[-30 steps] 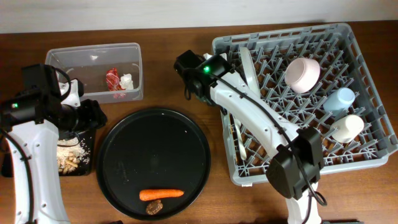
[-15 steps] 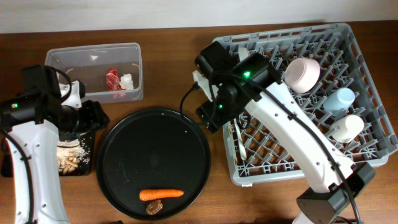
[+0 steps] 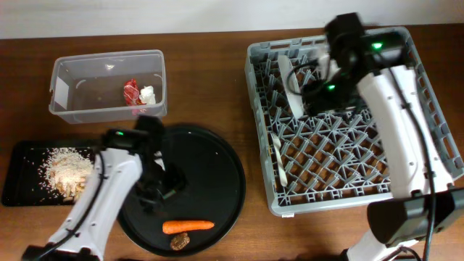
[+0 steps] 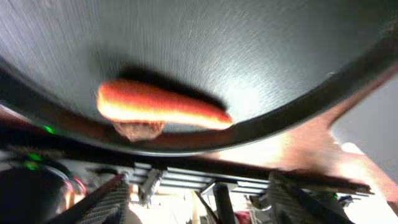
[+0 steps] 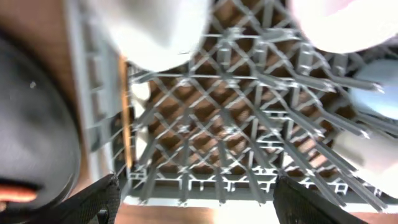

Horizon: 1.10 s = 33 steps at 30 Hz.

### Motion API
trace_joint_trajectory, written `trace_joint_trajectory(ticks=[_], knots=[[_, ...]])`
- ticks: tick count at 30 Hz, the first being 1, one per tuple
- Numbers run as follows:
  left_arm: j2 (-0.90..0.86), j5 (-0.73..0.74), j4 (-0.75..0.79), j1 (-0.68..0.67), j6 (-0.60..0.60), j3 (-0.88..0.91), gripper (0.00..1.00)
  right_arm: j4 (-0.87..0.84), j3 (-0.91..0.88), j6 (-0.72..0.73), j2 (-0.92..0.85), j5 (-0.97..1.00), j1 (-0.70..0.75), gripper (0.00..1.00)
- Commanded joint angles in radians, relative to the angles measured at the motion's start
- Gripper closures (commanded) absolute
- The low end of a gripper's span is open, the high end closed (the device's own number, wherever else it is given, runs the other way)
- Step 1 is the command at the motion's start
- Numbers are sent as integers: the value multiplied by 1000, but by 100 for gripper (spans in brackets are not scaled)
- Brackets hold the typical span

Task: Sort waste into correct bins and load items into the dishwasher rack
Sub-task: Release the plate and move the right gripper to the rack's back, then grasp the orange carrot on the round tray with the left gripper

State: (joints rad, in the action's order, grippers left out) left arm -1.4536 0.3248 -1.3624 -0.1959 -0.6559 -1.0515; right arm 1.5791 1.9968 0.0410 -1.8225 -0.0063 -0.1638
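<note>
The left hand (image 4: 199,182) hangs low over the round tray (image 3: 217,163), its fingers spread wide with nothing between them. Its camera looks straight at the carrot (image 4: 158,106) and the lump (image 4: 140,129) just beside it, near the tray's front rim. These two look like the only waste not yet binned, so the stance reads as a line-up for a pick, most likely the carrot. The sorting so far shows a rule: the wrapper (image 3: 131,92) and scrap (image 3: 148,93) lie together in a corner of the tub (image 3: 72,80), while the rice scraps (image 3: 69,165) are heaped on the flat tray (image 3: 18,192) at the bench's (image 3: 217,43) left edge. Food probably belongs with the rice. In the rack (image 3: 326,205) the plate (image 3: 288,80) stands on edge between pegs, held upright by them, and the fork (image 3: 281,168) lies flat on the lattice by the left wall. The right hand (image 5: 196,182) hovers above the rack, wide and empty. Its arm hides the far compartments from overhead, but its own camera shows the bowl (image 5: 342,22) and blue cup (image 5: 380,87) seated there, with a pale blur (image 5: 367,146) beside them that may be the white cup. The chopstick cannot be made out with certainty.
</note>
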Motion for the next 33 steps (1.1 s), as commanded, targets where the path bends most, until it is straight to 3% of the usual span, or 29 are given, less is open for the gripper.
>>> trace_joint_trajectory(ticks=[1,2,6,12,16,27,33], knots=[[1,16,25,-107,-288,103,6,7,0,-6,-2,-47,91,18],[1,16,40,-128,-337,125,1,9,0,-6,-2,-55,103,18],[1,16,174,-186,-475,224,1,11,0,-6,-2,-67,119,18],[1,56,317,-190,-553,361,1,16,0,-6,-2,-72,119,18],[1,0,471,-185,-555,405,1,20,0,-6,-2,-72,119,18],[1,-122,588,-111,-562,405,1,30,0,-6,-2,-72,119,19],[1,-143,588,1,-442,404,1,29,0,-6,-2,-72,119,19]])
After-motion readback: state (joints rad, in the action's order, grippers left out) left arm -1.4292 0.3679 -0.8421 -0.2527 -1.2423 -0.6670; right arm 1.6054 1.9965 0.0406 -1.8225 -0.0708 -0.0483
